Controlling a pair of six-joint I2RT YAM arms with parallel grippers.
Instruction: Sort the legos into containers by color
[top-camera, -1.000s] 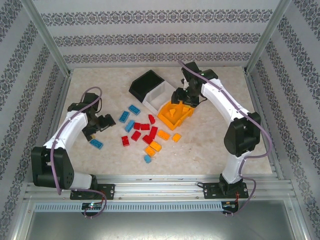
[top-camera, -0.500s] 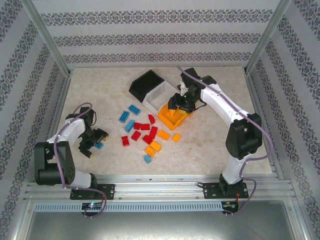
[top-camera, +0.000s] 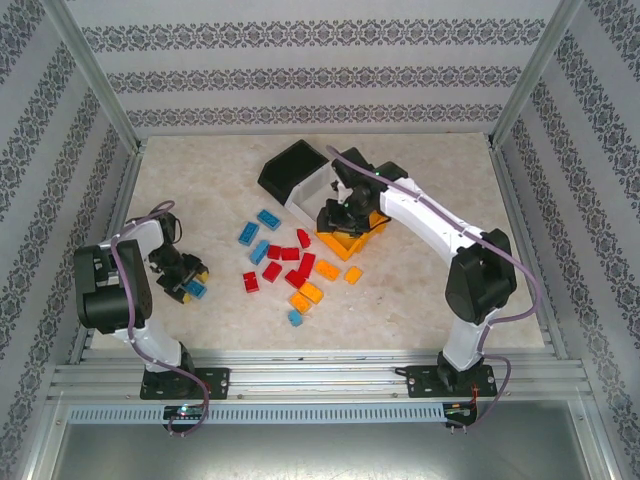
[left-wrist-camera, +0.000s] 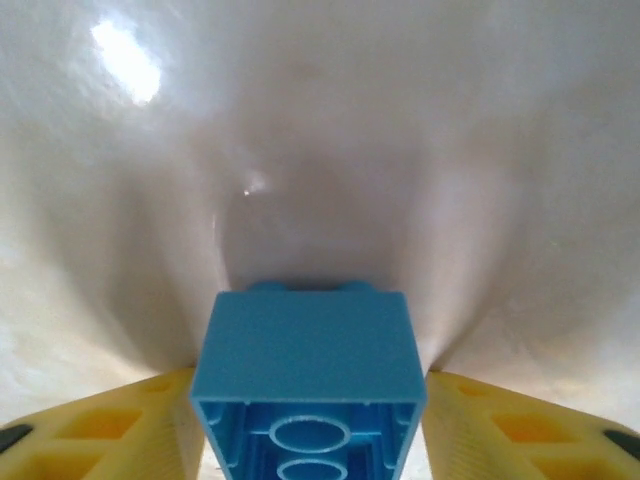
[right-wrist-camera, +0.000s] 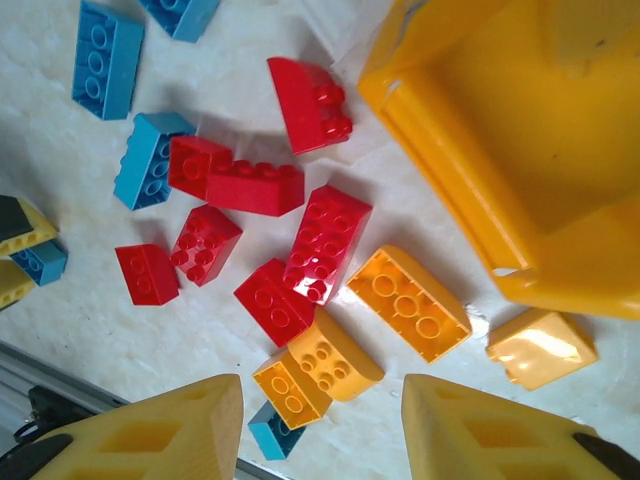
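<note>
Our left pincer (top-camera: 184, 278) is low by the left edge of the table (top-camera: 430, 300), toward the near corner. It is closing on a blue brick (left-wrist-camera: 308, 350), with a yellow finger (left-wrist-camera: 120, 430) beside each of two opposite walls. Our right pincer (right-wrist-camera: 320, 388) hangs spread and empty beside the loose bricks (right-wrist-camera: 300, 260) in the middle of the table, above the edge of the orange bin (right-wrist-camera: 520, 160). The black bin (top-camera: 290, 168) and the white bin (top-camera: 312, 196) stand in a row with it toward the far edge.

We judge these bricks light, hard and smooth. They will not give under a squeeze, but they may twist or slide out of a grip set on a corner. We would take each one across its flat parallel walls, not by the studs or a rounded top. Many touch their neighbours, so we would go first for the bricks at the rim of the heap.
</note>
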